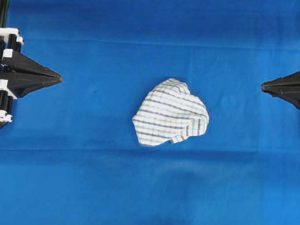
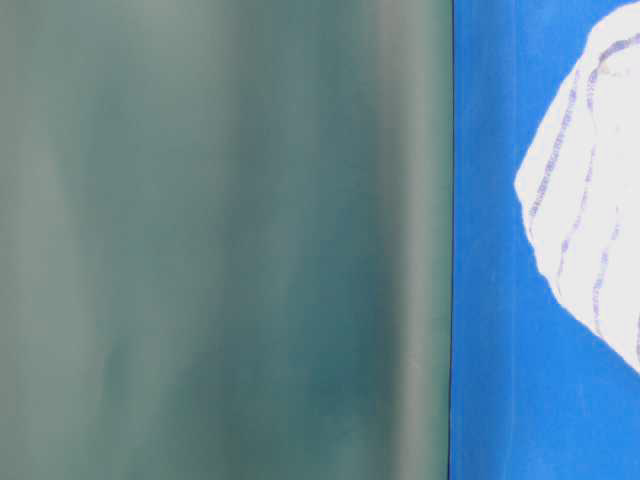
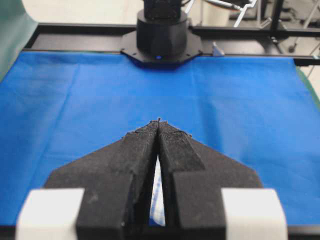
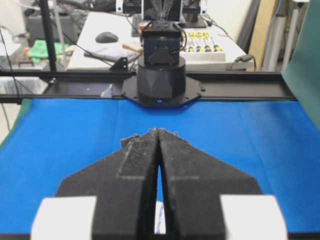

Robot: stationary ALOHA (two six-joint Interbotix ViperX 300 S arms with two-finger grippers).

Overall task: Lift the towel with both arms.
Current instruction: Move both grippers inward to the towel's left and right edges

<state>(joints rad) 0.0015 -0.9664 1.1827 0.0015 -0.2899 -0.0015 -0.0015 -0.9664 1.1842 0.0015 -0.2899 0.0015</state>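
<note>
Crumpled towel (image 1: 171, 112) lies mid-bench, untouched; left claw (image 1: 59, 79) and right claw (image 1: 263, 87) closed, empty, must open and reach inward.

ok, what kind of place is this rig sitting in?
Looks like a robotics lab bench: blue cloth on a black frame, a second arm's base bolted opposite, and behind it a desk with a mouse and a screwdriver set.

I see bright, even light from above, soft shadows under the towel (image 1: 171, 112), table-level view badly blurred, left pincer (image 3: 159, 121) fuzzy up close, my wrist backgrounds sharper.
</note>
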